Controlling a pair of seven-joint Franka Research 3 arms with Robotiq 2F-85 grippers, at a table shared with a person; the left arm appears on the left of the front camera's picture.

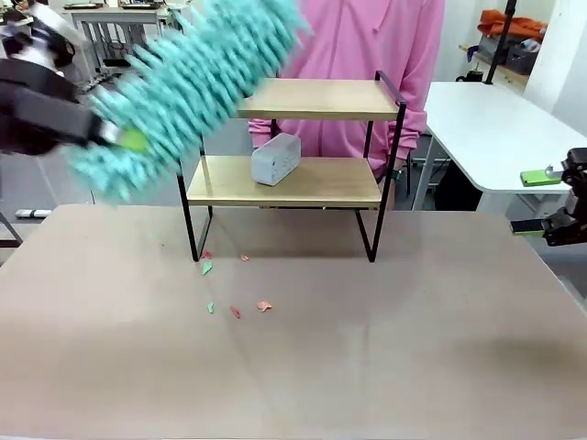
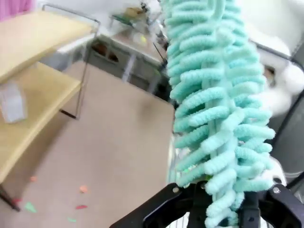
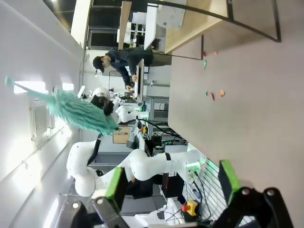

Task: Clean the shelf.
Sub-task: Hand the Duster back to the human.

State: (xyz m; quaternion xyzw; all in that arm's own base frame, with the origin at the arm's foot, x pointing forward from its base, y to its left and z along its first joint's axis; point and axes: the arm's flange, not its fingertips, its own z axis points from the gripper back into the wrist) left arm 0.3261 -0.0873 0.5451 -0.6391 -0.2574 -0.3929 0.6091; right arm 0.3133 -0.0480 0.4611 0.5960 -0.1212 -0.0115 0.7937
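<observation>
— Shelf (image 1: 303, 137) first: where does it stand from your side?

— Behind my left tool (image 1: 115, 136), at the far side of the counter (image 1: 367, 348), just in front of a person in a pink top (image 1: 367, 41). Its two wooden boards run long side to side across the front view, level, on upright black legs. A small grey box (image 1: 275, 159) sits on the lower board, left of centre.

— And that left tool?

— Clenched on a teal fluffy duster (image 1: 188, 87). In my left wrist view the duster (image 2: 216, 109) rises straight out from between my fingers. From the front it slants up and to the right, its tip before the left end of the top board; motion blur keeps me from telling whether it touches.

— The right one?

— My right tool (image 1: 541, 203) hangs released at the counter's right edge, well apart from the shelf, green pads spread wide.

— Anything on the counter?

— Small pink and green scraps (image 1: 234, 293) lie by the shelf's front left leg.
</observation>
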